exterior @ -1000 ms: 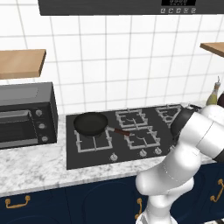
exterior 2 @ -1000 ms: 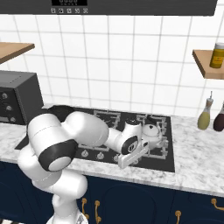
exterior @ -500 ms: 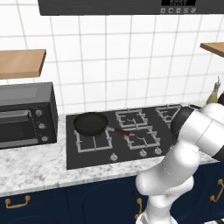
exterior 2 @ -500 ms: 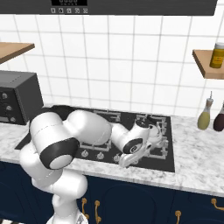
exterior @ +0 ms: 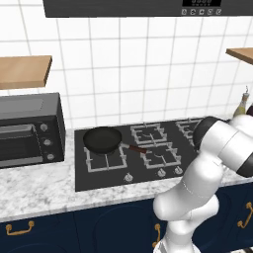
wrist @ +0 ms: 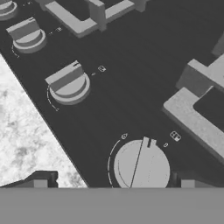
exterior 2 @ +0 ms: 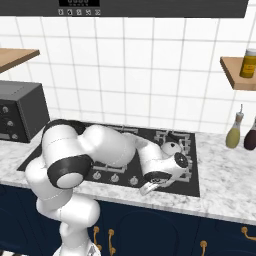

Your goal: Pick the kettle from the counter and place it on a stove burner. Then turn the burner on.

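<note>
Over the cooktop's (exterior 2: 192, 187) front right edge your arm (exterior 2: 112, 150) reaches low and bends down, hand tipped toward the knobs. Just beyond the wrist, the kettle (exterior 2: 171, 148) sits on the rear right burner (exterior 2: 175, 141). Your gripper (wrist: 111, 186) stands wide, holding nothing, fingertips (wrist: 40, 183) straddling a knob (wrist: 141, 165) directly below.

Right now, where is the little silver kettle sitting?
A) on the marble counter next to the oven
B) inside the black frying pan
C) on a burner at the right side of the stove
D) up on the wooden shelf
C: in the right base view the kettle rests on a stove burner at the cooktop's right side, just behind the robot's wrist, while the frying pan sits empty on the left.
</note>
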Available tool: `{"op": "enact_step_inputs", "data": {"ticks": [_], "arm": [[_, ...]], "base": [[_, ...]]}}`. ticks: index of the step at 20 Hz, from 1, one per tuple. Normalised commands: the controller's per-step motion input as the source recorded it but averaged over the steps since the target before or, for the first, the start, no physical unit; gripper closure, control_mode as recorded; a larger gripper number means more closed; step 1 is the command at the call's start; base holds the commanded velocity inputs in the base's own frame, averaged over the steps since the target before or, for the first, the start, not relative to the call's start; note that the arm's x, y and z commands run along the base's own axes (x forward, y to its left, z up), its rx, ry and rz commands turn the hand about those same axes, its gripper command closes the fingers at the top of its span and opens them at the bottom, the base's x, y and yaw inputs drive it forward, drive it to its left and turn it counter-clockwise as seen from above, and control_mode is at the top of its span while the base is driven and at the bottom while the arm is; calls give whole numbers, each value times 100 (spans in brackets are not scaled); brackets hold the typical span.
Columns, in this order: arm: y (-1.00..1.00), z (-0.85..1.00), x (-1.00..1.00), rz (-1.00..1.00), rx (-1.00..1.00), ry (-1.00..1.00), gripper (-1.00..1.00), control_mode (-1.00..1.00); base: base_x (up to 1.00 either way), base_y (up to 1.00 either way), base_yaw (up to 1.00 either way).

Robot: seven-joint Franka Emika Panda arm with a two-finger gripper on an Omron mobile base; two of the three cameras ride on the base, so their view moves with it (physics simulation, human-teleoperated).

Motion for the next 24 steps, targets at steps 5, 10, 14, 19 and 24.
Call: {"op": "enact_step_inputs", "data": {"ticks": [5, 10, 14, 19, 24], "arm": [[-36, 33, -50, -4, 2, -32, -100, -100], [-77, 34, -69, -13, 10, -42, -100, -100], [-99, 29, -84, -25, 17, -39, -100, -100], [-94, 41, -80, -30, 18, -33, -100, -100], [-53, 76, -77, -34, 19, -36, -100, -100]], "base": [[0, 0, 0], [0, 0, 0], [0, 0, 0], [0, 0, 0], [0, 0, 0]]}}
